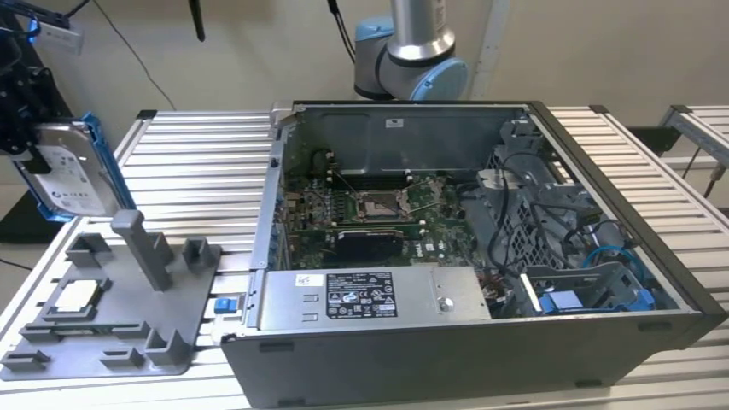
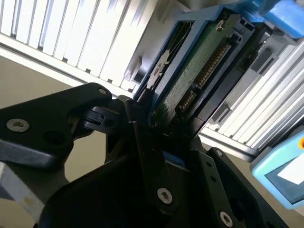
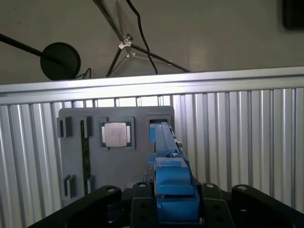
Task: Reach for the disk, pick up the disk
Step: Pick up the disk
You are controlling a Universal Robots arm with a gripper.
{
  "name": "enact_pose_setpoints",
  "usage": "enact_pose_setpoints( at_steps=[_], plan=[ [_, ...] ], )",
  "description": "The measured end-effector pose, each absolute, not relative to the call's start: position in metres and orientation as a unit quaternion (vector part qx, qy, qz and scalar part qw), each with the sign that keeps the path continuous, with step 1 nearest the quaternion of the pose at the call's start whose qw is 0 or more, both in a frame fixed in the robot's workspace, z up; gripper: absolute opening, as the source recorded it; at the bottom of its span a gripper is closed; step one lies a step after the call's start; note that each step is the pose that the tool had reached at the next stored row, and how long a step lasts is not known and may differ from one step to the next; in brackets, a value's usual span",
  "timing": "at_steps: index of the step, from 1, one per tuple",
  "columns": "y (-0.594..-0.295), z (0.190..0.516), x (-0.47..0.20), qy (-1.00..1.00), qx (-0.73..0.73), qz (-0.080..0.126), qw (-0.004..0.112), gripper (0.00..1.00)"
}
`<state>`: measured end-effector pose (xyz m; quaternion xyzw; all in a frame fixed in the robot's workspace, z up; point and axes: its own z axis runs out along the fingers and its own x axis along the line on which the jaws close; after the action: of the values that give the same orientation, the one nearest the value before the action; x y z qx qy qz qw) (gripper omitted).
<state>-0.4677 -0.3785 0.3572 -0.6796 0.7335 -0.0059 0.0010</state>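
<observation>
The disk [image 1: 78,166], a silver drive with a white label in a bright blue bracket, hangs upright in the air at the exterior view's left, above the grey fixture plate [image 1: 102,329]. My black gripper [image 1: 32,152] is shut on the disk's upper edge. In the second wrist view the disk [image 2: 190,71] shows its green circuit-board side, clamped between the dark fingers [image 2: 142,128]. The first wrist view looks down the blue bracket edge of the disk [image 3: 167,156], with the fixture plate [image 3: 76,156] below it.
An open computer case [image 1: 479,248] fills the middle of the slatted metal table [image 1: 194,162]. A grey box with a sticker [image 1: 364,295] sits at its front. A white-topped chip [image 1: 78,295] lies on the fixture, beside upright posts [image 1: 142,248]. The arm's base [image 1: 408,60] stands behind the case.
</observation>
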Motion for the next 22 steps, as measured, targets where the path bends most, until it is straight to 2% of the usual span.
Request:
enact_pose_setpoints(
  at_steps=[22],
  plan=[
    [-0.379, 0.385, -0.468, 0.732, -0.681, -0.006, 0.001, 0.00]
  ],
)
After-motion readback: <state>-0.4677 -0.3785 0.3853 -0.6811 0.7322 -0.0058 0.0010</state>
